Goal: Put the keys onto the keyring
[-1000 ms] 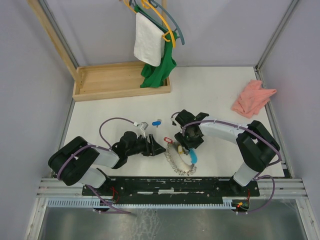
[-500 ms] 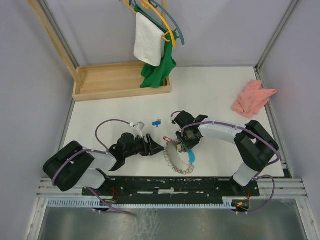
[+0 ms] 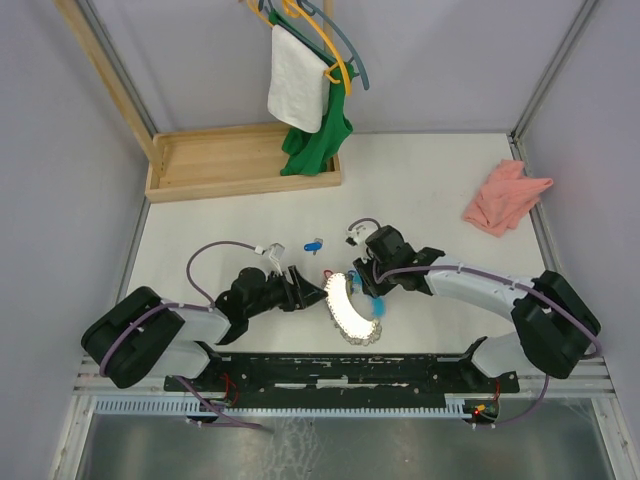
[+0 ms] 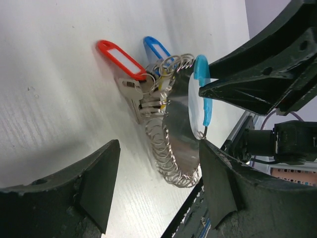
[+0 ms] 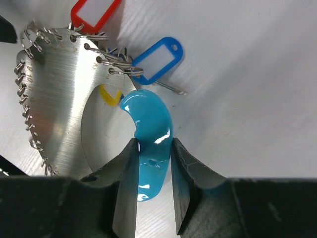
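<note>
The keyring (image 3: 345, 305) is a metal crescent plate edged with several wire rings, with a blue handle (image 5: 148, 124). My right gripper (image 5: 152, 163) is shut on that handle and holds the plate tilted up off the table; it also shows in the top view (image 3: 368, 283). A red-tagged key (image 5: 94, 14) and a blue-tagged key (image 5: 158, 59) lie at the plate's ringed end, touching the rings. Both show in the left wrist view, red (image 4: 121, 58) and blue (image 4: 157, 49). Another small blue key (image 3: 314, 244) lies apart on the table. My left gripper (image 3: 305, 288) is open and empty, just left of the plate.
A wooden tray (image 3: 240, 165) stands at the back left, with a towel (image 3: 297, 85) and a green garment (image 3: 320, 140) hanging over it. A pink cloth (image 3: 505, 197) lies at the back right. The table's front rail (image 3: 340, 365) is close below the keyring.
My right gripper has drawn the keyring left and tipped the plate up, with its arm stretched out lower. My left gripper has risen slightly. The loose blue key has not moved.
</note>
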Motion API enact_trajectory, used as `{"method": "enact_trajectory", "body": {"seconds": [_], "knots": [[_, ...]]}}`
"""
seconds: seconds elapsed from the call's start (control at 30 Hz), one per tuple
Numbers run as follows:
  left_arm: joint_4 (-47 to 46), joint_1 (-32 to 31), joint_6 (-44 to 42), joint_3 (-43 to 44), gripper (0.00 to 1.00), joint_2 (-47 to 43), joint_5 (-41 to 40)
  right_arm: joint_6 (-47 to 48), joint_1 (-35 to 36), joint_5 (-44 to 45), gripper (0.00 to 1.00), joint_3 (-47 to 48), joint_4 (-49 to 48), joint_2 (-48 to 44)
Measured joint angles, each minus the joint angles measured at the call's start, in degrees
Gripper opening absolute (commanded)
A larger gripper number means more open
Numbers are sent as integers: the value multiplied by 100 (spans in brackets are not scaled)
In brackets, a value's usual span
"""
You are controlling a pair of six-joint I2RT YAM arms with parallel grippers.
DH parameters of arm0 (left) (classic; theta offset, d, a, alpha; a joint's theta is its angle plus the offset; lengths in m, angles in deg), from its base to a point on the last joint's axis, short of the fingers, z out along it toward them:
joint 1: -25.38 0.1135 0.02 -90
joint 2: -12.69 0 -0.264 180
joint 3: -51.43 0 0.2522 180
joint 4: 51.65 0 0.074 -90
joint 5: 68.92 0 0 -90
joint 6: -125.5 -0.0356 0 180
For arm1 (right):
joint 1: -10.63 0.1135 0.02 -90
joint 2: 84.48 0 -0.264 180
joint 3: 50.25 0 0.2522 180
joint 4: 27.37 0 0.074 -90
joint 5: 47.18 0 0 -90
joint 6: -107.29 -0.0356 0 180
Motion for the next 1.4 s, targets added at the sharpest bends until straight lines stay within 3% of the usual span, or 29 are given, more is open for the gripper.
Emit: {"method": "enact_trajectory", "body": {"seconds": [0.67,1.07,1.4], "knots": [[-658,11,-2,35,62,4,354,538,2,-149,9,-815,-1759,-1226],[-997,11,39,2,64,376,245,459,7,-452,1,-809,-2201,-1167],[-684,365,-83,-280,69,-719,155,621,-42,-1003,1,-713,-1915,-1563]]}}
